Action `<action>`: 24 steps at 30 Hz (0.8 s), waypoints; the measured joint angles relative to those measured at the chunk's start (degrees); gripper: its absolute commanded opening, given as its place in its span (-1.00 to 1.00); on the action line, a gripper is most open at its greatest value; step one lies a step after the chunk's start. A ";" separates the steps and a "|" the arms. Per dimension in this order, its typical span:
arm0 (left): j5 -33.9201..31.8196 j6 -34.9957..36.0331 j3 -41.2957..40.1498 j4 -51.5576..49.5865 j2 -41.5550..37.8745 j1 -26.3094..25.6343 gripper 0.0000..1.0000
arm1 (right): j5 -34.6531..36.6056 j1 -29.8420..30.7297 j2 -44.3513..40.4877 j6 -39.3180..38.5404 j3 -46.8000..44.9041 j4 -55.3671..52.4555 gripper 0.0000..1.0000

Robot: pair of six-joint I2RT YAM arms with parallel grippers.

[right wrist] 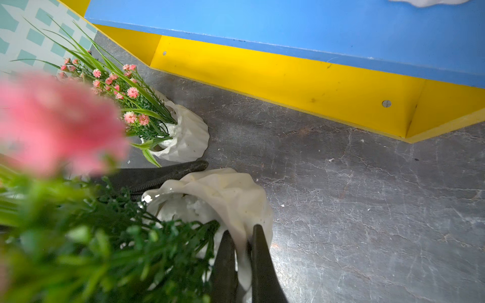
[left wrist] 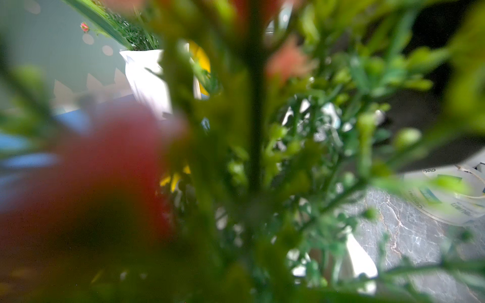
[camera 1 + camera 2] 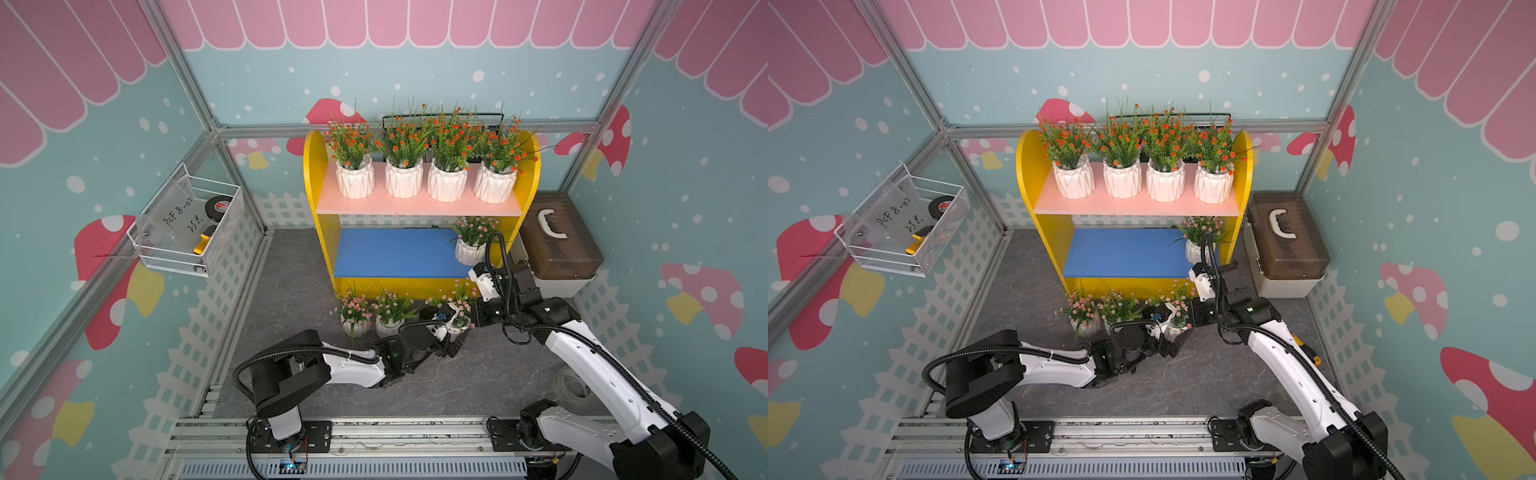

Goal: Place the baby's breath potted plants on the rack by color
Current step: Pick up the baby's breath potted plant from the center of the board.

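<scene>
Above the grey floor (image 1: 367, 210), the right pincer (image 1: 242, 230) clamps the rim of a pink-flowered potted plant (image 1: 225, 191).

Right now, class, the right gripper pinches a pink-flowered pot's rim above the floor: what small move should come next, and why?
Probably open the right gripper and let go of that pot. The right gripper is shut on its rim; it is held above the floor before the rack, whose blue shelf holds one pink plant with room beside it. The left gripper now holds the pot too, so go gently.
</scene>
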 measured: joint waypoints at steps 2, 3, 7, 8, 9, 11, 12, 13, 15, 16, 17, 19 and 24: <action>-0.04 0.02 0.00 0.22 0.00 0.00 0.44 | -0.02 -0.04 -0.04 0.00 -0.02 0.15 -1.00; -0.13 0.04 -0.02 0.37 0.00 0.00 0.42 | -0.04 -0.07 -0.07 0.00 -0.02 0.20 -0.98; -0.46 0.42 -0.61 2.03 0.00 0.00 0.40 | -0.83 -0.42 -0.15 0.15 -0.04 0.59 -0.86; -0.52 0.48 -0.68 2.32 0.00 0.00 0.39 | -0.94 -0.48 -0.22 0.17 -0.07 0.70 -0.83; -0.59 0.57 -0.70 2.47 0.00 0.00 0.39 | -0.98 -0.50 -0.26 0.15 -0.13 0.85 -0.81; -0.70 0.61 -0.70 2.80 0.00 0.00 0.39 | -1.36 -0.85 -0.48 0.22 -0.28 1.20 -0.75; -0.74 0.59 -0.70 2.99 0.00 0.00 0.38 | -1.68 -1.16 -0.59 0.35 -0.35 1.36 -0.71; -0.74 0.50 -0.70 3.13 0.00 0.00 0.38 | -2.08 -1.42 -0.76 0.48 -0.37 1.51 -0.68; -0.74 0.44 -0.70 3.10 0.00 0.00 0.37 | -2.78 -2.14 -1.22 0.66 -0.39 2.19 -0.65; -0.72 0.44 -0.70 2.97 0.00 0.00 0.37 | -3.08 -2.73 -1.60 0.68 -0.39 2.51 -0.63; -0.72 0.44 -0.70 2.91 0.00 0.00 0.36 | -3.30 -3.34 -1.92 0.70 -0.39 2.69 -0.61; -0.70 0.44 -0.70 2.62 0.00 0.00 0.36 | -3.56 -4.92 -2.73 0.61 -0.37 2.84 -0.59; -1.25 0.44 -0.63 0.52 -0.35 0.07 0.35 | -3.56 -8.85 -4.57 0.52 -0.42 2.73 -0.55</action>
